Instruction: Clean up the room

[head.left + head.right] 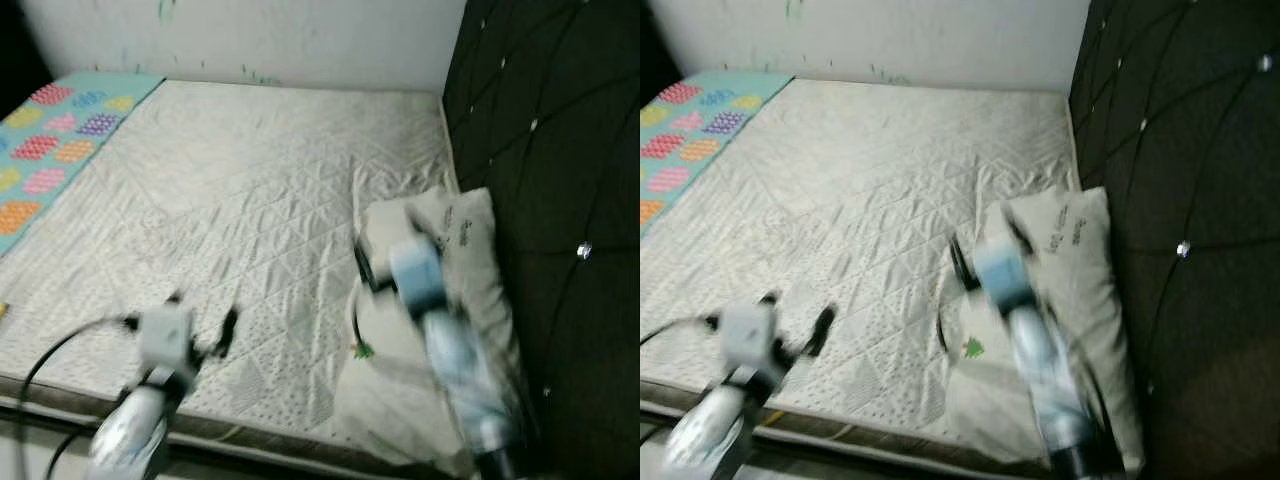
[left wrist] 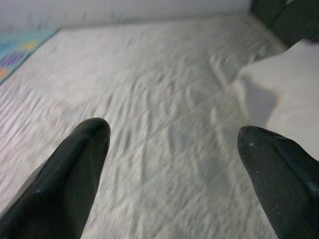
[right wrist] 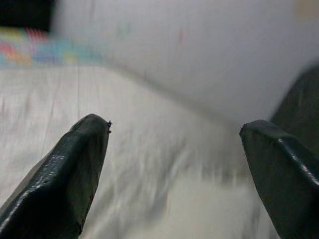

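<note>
Your right gripper [image 3: 174, 144], fingers spread, over pillow [image 1: 470, 250]: soft, light, likely floppy; pinch near corner. Left gripper [image 2: 172, 144] parted, empty.

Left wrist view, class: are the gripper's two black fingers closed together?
No. The left gripper is open, its fingers spread wide with the wrinkled white mattress showing between them.

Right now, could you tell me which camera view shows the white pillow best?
The right eye view: the pillow lies nearly whole against the dark headboard, printed label visible. The left eye view shows it with the right arm across more of it. The left wrist view catches one corner; the right wrist view, a blur.
</note>
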Robot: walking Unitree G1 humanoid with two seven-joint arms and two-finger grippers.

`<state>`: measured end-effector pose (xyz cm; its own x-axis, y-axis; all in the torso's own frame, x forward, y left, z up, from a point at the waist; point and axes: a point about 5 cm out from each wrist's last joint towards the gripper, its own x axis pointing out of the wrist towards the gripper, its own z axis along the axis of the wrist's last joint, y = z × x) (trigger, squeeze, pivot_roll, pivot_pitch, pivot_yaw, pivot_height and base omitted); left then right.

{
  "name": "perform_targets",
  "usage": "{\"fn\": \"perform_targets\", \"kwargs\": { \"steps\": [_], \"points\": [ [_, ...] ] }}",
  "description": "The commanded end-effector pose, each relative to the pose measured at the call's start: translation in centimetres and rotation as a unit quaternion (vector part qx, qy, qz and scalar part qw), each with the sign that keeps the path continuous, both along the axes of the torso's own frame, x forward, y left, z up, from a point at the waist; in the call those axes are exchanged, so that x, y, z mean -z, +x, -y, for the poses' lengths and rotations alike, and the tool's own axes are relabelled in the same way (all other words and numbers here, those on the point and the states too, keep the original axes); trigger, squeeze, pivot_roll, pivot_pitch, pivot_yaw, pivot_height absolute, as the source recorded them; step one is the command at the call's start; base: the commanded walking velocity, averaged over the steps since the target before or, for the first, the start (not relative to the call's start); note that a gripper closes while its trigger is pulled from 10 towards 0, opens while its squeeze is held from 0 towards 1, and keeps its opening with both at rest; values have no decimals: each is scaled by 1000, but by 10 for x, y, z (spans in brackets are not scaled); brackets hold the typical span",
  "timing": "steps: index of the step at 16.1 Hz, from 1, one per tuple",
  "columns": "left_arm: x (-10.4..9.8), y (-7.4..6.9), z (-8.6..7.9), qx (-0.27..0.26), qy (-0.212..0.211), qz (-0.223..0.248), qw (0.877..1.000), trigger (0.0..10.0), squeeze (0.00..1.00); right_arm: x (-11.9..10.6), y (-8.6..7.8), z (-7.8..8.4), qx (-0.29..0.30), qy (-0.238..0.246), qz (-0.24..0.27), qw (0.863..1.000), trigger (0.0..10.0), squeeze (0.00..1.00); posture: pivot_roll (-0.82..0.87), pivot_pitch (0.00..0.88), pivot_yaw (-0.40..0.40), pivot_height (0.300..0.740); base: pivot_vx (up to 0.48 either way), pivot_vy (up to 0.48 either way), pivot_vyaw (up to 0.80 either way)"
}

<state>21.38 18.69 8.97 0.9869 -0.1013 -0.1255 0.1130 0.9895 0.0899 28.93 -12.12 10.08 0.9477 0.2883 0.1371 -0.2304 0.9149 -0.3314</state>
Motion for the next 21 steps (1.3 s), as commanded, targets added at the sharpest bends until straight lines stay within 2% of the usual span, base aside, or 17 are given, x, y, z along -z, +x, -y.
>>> {"fn": "perform_targets", "kwargs": {
  "steps": [1,3,4,5,6,7,8,9,10,11,12,14,15,17,18,20,21],
  "points": [
    [-21,7,-6,-9,5,27,1000,10000,0,-12,7,19,48,26,-4,999,10000,0,39,45,41,740,0,0,0],
    [-30,27,-3,-7,3,56,998,10000,0,-10,22,45,92,44,-27,994,10000,0,60,41,30,740,0,0,0],
    [-27,30,-2,-3,2,63,998,10000,0,-6,24,47,90,49,-30,994,10000,0,61,36,21,740,0,0,0],
    [-20,32,0,-5,35,78,996,10000,0,5,22,55,99,0,-24,995,10000,0,57,0,1,740,0,0,0],
    [-31,31,0,-38,-4,87,995,10000,0,-3,20,56,99,39,-31,994,10000,0,55,0,1,740,0,0,0],
    [-34,31,3,-34,-8,99,995,10000,0,-9,16,51,76,21,-17,997,10000,0,39,0,-6,740,0,0,0],
    [-23,34,6,-30,3,92,995,10000,0,-3,11,51,73,-10,-19,997,10000,0,19,0,-14,740,0,0,0],
    [-24,44,6,-51,-24,95,994,10000,0,2,9,64,129,41,-46,990,10000,0,1,0,-17,740,0,0,0],
    [-28,49,11,-44,-28,108,993,10000,0,1,8,67,136,58,-42,988,10000,0,-27,0,-4,740,0,0,0],
    [-29,51,14,-38,-29,114,992,10000,0,0,5,67,130,48,-34,990,10000,0,-35,0,0,740,0,0,0],
    [-25,54,21,-29,-37,105,993,10000,0,0,-3,74,139,34,-29,989,10000,0,-72,0,23,740,0,0,0],
    [-15,53,31,-5,-44,82,996,10000,0,6,-16,89,177,42,-38,983,10000,0,-126,0,89,740,0,0,0],
    [-11,58,36,23,-41,69,996,10000,0,7,-25,98,222,56,-33,973,10000,0,-179,0,170,740,0,0,0],
    [-21,71,38,52,-34,76,995,10000,0,0,-33,102,258,62,-13,964,10000,0,-210,0,221,740,0,0,0],
    [-24,78,37,59,-33,78,995,10000,0,5,-40,105,281,77,-18,956,10000,0,-246,0,248,740,0,0,0],
    [-21,84,38,61,-34,75,995,10000,0,14,-50,105,294,80,-32,952,10000,0,-254,0,231,740,0,0,0],
    [-21,85,44,49,-47,86,994,10000,0,12,-50,94,257,69,-44,963,10000,0,-226,0,150,740,0,0,0]
  ]
}}
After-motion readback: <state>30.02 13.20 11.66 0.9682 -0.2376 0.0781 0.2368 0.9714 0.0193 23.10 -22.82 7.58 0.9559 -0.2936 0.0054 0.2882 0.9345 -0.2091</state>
